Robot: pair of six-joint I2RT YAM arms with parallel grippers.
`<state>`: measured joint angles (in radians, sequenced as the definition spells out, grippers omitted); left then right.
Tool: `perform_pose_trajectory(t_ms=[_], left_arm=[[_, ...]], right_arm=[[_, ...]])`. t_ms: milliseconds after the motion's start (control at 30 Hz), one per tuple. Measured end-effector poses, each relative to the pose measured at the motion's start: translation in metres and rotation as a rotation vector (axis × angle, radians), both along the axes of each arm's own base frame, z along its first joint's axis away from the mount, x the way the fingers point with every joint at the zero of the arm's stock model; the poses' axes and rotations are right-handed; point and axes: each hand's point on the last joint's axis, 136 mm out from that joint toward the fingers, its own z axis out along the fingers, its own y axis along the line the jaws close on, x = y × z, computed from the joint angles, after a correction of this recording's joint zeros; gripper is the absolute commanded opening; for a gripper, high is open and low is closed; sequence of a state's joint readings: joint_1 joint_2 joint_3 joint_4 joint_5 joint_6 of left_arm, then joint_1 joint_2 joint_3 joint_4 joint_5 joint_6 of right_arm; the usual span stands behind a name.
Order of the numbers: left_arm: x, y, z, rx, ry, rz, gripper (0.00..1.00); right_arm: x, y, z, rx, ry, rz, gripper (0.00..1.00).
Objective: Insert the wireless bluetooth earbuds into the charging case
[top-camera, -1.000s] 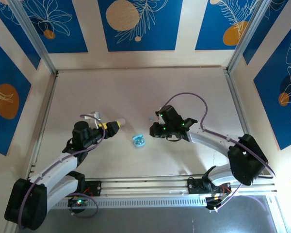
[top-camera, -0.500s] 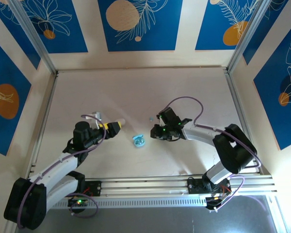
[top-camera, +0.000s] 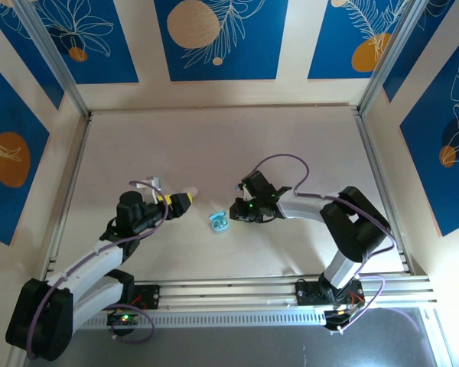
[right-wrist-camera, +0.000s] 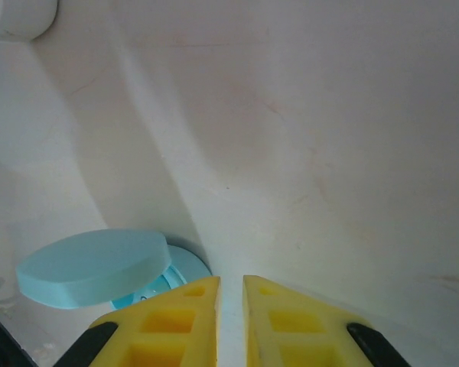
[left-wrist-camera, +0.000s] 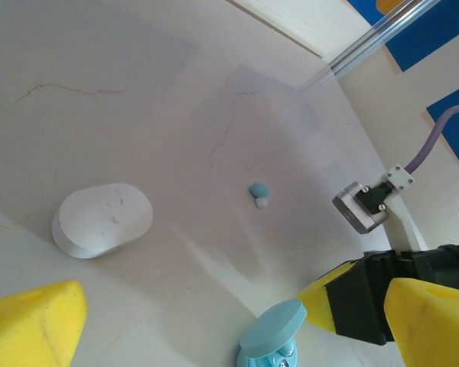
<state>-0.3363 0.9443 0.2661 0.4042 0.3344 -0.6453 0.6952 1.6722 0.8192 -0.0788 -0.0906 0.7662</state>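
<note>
An open pale blue charging case (top-camera: 219, 222) sits mid-table with its lid (right-wrist-camera: 92, 266) up. In the left wrist view the blue case (left-wrist-camera: 271, 336) has buds seated in its base. One pale blue earbud (left-wrist-camera: 258, 191) lies loose on the table beyond it. A shut white case (left-wrist-camera: 103, 219) rests near my left gripper (top-camera: 181, 200), which stands open and empty (left-wrist-camera: 233, 298). My right gripper (top-camera: 232, 215) is down at the blue case's right side. Its fingers (right-wrist-camera: 231, 281) are closed to a thin slit with nothing seen between them.
The white case (right-wrist-camera: 15, 15) shows at the top left corner of the right wrist view. Metal rails (top-camera: 69, 115) and patterned walls fence the table. The right arm's purple cable (top-camera: 279, 158) loops above its wrist.
My right gripper has slid left and lower, from beside the loose earbud to the blue case's right edge. The left arm has barely moved.
</note>
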Motion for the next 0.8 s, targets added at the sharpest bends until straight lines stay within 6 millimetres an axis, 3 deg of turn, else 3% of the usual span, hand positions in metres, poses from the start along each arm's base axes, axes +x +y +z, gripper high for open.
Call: perform_pose_trajectory(t_ms=[567, 800], left_arm=[[0.000, 0.000, 0.000, 0.000, -0.001, 0.000, 1.00], [-0.003, -0.005, 0.002, 0.000, -0.008, -0.018, 1.00]], right_arm=[[-0.019, 0.020, -0.004, 0.011, 0.030, 0.038, 0.15], [-0.036, 0.010, 0.007, 0.024, 0.026, 0.031, 0.16]])
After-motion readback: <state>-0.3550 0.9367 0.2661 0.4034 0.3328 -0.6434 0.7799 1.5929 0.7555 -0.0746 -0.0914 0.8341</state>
